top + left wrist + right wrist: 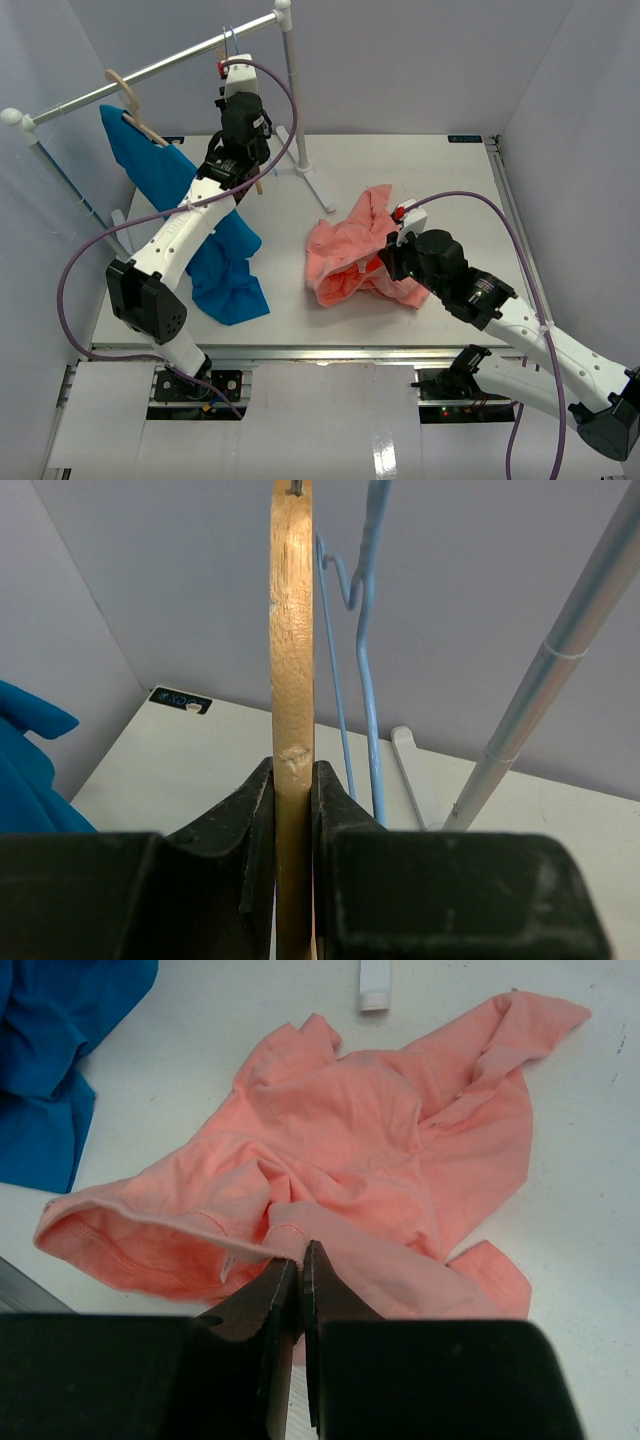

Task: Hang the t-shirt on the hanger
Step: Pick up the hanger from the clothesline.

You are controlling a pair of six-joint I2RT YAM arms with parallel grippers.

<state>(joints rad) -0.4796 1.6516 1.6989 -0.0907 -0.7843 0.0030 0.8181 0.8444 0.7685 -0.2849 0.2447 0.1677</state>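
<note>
The light wooden hanger (292, 630) hangs edge-on at the rack. My left gripper (292, 768) is shut on its lower part, and both pads press the wood. The salmon-pink t-shirt (345, 255) lies crumpled on the table to the right of the rack's foot. At the shirt's near edge, my right gripper (298, 1252) is shut on a ribbed fold of the t-shirt (370, 1130), and the cloth bunches at the fingertips. In the top view the left arm's wrist hides most of the hanger.
A thin pale-blue wire hanger (365, 630) hangs just right of the wooden one. The rack's grey rail (180, 60) and upright pole (560, 650) stand close by. A bright blue shirt (215, 250) hangs from a tan hanger (125, 90) at the left and trails onto the white table (440, 180).
</note>
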